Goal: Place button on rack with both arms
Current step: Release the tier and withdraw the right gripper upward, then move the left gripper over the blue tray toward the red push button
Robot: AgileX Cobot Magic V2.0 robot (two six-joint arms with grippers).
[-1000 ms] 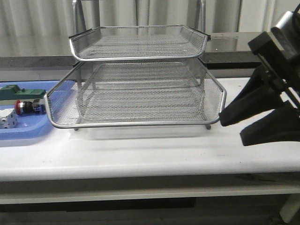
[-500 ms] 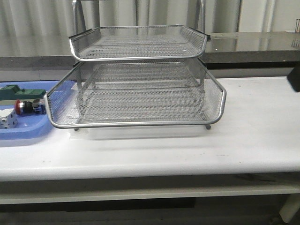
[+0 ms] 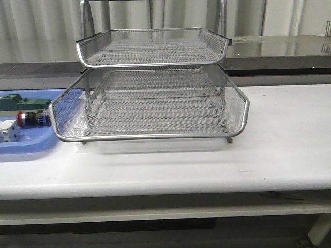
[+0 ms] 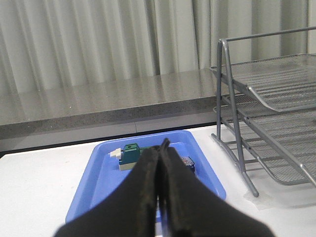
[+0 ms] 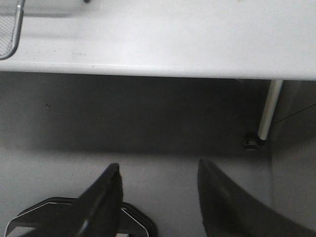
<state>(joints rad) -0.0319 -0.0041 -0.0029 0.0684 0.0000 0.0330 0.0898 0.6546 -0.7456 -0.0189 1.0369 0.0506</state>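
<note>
The button (image 3: 30, 118) lies on its side in the blue tray (image 3: 26, 147) at the table's left, red head pointing left. The two-tier wire rack (image 3: 155, 103) stands mid-table and holds nothing. Neither arm shows in the front view. In the left wrist view my left gripper (image 4: 162, 145) is shut and empty, held above the near side of the blue tray (image 4: 106, 173); its fingers hide most of the button, only the blue rear block (image 4: 187, 162) shows. In the right wrist view my right gripper (image 5: 158, 167) is open and empty, past the table's front edge, facing the floor.
A green block (image 3: 20, 101) and a white cube (image 3: 8, 133) share the blue tray with the button. The green block (image 4: 131, 153) also shows in the left wrist view, with the rack's legs (image 4: 237, 133) beside the tray. A table leg (image 5: 266, 113) shows in the right wrist view.
The right arm, which stood at the table's right beside the rack a second ago, has withdrawn out of the front view. The button and rack have not moved.
</note>
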